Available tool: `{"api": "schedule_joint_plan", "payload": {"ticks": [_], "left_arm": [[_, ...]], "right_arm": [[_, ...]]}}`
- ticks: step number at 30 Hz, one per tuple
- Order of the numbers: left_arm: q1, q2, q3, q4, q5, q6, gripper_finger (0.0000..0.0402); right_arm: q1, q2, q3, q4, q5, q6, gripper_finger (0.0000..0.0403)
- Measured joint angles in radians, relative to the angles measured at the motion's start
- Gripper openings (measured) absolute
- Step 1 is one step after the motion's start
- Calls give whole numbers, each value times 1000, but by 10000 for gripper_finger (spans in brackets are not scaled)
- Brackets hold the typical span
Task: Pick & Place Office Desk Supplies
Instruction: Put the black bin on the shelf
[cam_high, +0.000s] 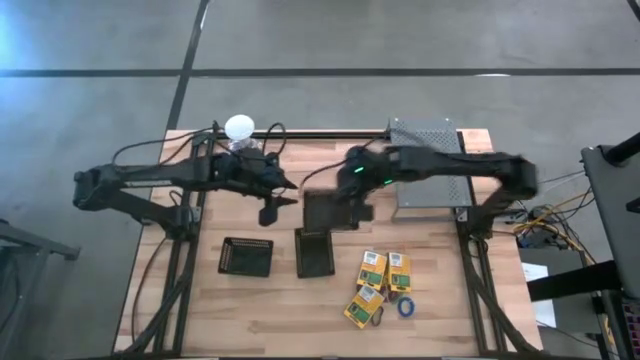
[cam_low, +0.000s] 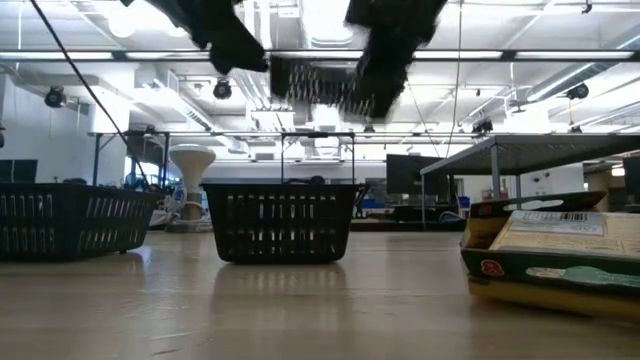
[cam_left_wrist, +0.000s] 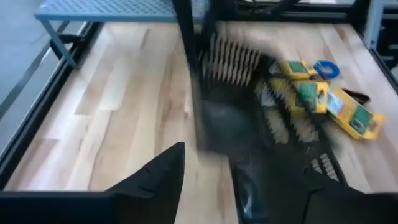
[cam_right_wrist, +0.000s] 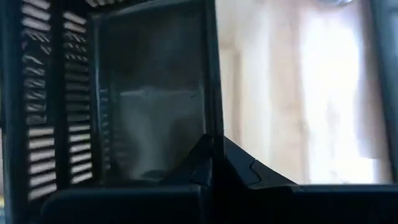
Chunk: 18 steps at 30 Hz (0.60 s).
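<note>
My right gripper is shut on a black mesh basket that hangs in the air over the middle of the table. In the low view this basket shows well above the tabletop. My left gripper stands open just left of it, with nothing between its fingers. Yellow-and-green boxes lie flat near the front right, another closer to the front edge. A blue ring lies beside them. My right gripper pinches the upper rim of one side wall of the basket, one finger inside and one outside. The fingers slant down from the table's right side. The basket is lifted clear of the table and hangs below the fingers.
Two more black baskets stand on the table, one at the front left and one in the middle, under the lifted one. A grey perforated box sits at the back right and a white ball-topped object at the back left.
</note>
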Motion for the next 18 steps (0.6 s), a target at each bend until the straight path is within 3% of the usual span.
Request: {"api": "schedule_joint_plan", "payload": {"ticks": [2, 5, 7, 10, 14, 18], "left_arm": [[-8, -29, -39, 16, 0, -10, 194], [-18, -58, -125, 70, -4, -35, 192], [-23, -68, -192, 132, -6, -57, 188], [-26, -69, -287, 245, -4, -86, 183], [-34, -64, -400, 405, -4, -99, 179], [-38, -65, -469, 504, -4, -126, 177]], "right_arm": [[-21, -84, 4, -88, 71, -4, 8], [-72, -167, 23, -266, 266, -31, 8], [-137, -212, 53, -380, 309, -49, 8], [-297, -255, 91, -508, 253, -91, 8], [-537, -258, 103, -538, 105, -166, 8], [-643, -252, 99, -542, 36, -273, 8]]}}
